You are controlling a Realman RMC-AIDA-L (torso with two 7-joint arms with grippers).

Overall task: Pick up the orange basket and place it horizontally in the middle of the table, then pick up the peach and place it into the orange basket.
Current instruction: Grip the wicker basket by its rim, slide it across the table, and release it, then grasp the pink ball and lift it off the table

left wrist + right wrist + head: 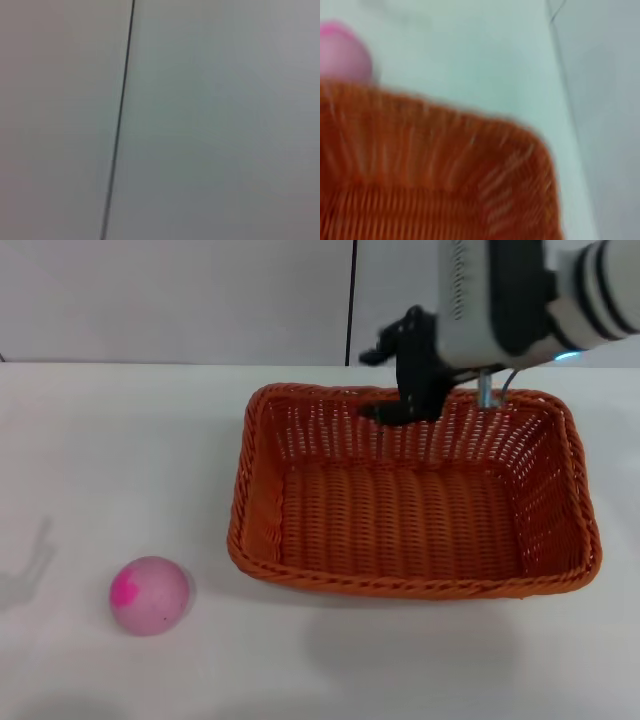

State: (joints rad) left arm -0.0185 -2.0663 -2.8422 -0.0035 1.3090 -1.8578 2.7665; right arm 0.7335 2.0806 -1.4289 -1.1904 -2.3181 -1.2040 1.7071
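Observation:
The orange basket (410, 495) lies lengthwise across the white table (120, 450), right of centre, and it holds nothing. It also fills the lower part of the right wrist view as the orange basket (445, 175). My right gripper (408, 390) hangs over the middle of the basket's far rim, at or just above it. The peach (150, 594) rests on the table to the front left, well apart from the basket; the right wrist view shows the peach (342, 52) beyond the basket's rim. My left gripper is out of view.
A grey wall with a dark vertical seam (352, 300) stands behind the table's far edge. The left wrist view shows only that wall and the seam (120, 120). A faint shadow (30, 575) falls on the table at the far left.

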